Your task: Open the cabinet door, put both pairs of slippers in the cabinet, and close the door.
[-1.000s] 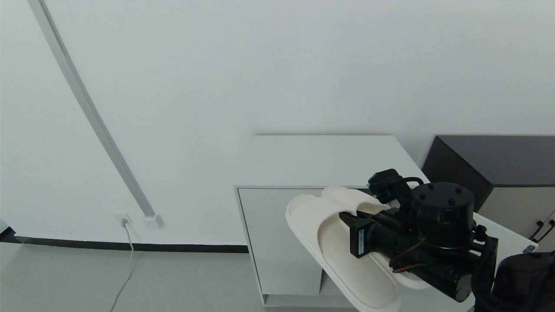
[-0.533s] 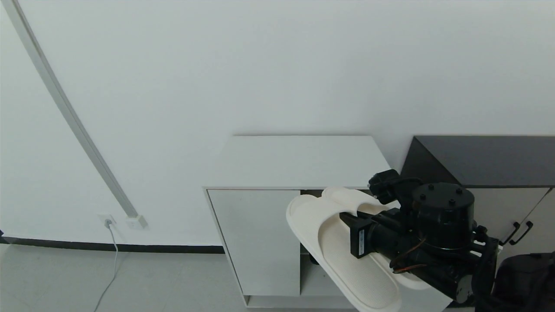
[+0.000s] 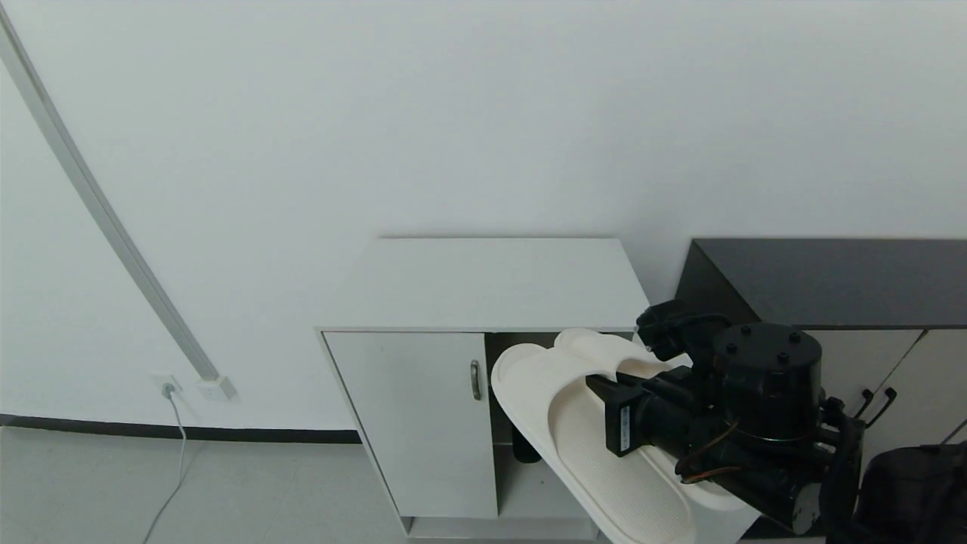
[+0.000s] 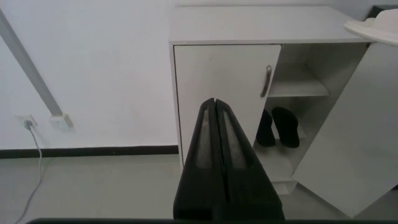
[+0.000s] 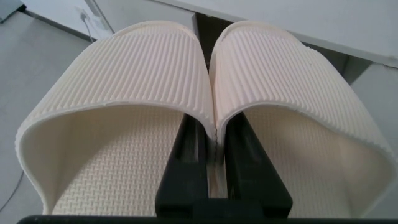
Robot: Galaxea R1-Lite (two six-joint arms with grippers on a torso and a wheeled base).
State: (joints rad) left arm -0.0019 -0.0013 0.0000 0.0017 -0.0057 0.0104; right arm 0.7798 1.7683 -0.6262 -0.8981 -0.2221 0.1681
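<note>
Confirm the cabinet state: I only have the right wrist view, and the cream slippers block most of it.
Observer: The cabinet's right door stands open; the left door is shut.
Operator: Anything inside?
Observer: A black pair of slippers sits below the shelf.
Operator: Left arm?
Observer: The left gripper is shut and empty, pointed at the shut door.

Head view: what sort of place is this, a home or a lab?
Likely a home-style entryway, or a test room mocked up as one: a white cabinet stands against a bare wall, black slippers inside it, cream slippers held in the right gripper before it.
</note>
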